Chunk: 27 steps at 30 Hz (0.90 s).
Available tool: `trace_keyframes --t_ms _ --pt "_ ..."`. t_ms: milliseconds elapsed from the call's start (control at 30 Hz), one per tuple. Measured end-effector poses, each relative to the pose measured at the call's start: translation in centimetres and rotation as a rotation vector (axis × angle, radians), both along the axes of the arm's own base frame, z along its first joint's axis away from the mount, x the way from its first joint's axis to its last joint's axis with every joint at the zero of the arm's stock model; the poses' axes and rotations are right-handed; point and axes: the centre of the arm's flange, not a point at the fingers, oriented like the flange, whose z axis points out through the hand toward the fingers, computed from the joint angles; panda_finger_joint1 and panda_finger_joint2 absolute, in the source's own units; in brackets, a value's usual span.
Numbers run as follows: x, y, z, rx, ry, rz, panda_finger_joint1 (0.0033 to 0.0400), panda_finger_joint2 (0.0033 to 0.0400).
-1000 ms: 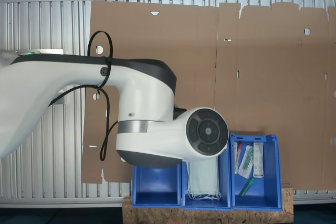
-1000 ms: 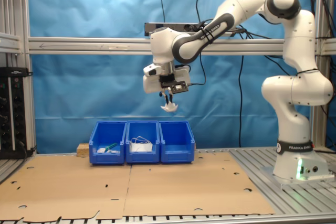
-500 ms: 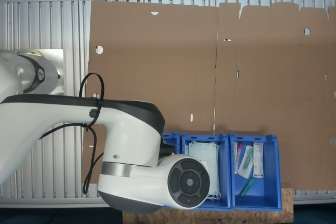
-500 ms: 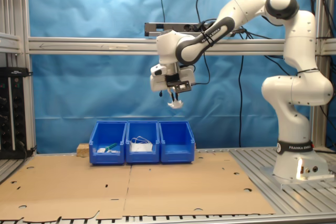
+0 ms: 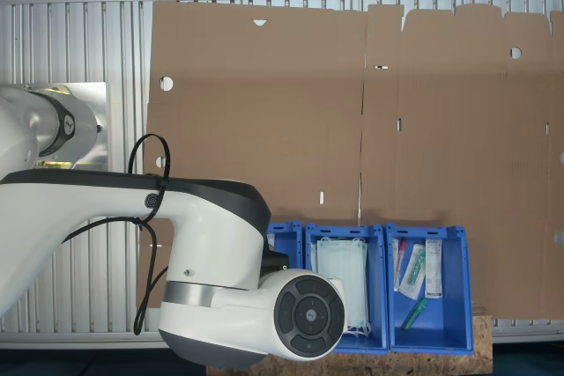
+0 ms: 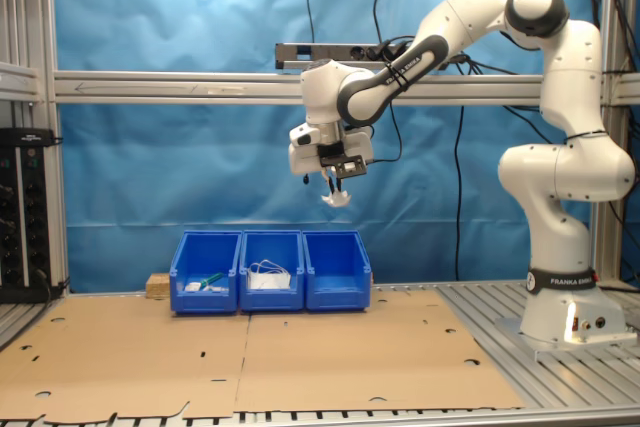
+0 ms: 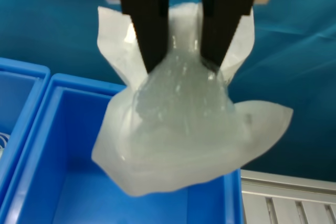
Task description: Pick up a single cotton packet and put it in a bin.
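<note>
Gripper [image 6: 333, 188] high in the air in the second exterior view, well above the row of three blue bins, fingers pointing down. Black fingers [image 7: 144, 22] pinched onto the upper part of the cotton packet [image 7: 184, 129]; packet hangs below them, crinkled clear wrap bunched between the jaws, white padding puffed out beneath. In the second exterior view the packet [image 6: 335, 199] shows as a small white scrap at the fingertips, roughly over the bin at the second exterior view's right [image 6: 336, 272]. Wrist view: an open blue bin [image 7: 63, 171] sits under the hanging packet, nothing visible inside it. Middle bin [image 5: 345, 286] holds pale-green face masks [image 5: 342, 270]; the bin at the first exterior view's right [image 5: 429, 288] holds small wrapped items. Bins stand at the edge of flat cardboard sheets [image 5: 352, 112] laid over the slatted metal table [image 5: 79, 50].
</note>
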Motion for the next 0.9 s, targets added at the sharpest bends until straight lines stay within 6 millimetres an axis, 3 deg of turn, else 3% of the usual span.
trace_keyframes --t_ms 900 --pt "0.36 0.46 0.01 0.001 0.002 0.035 0.004 0.004"
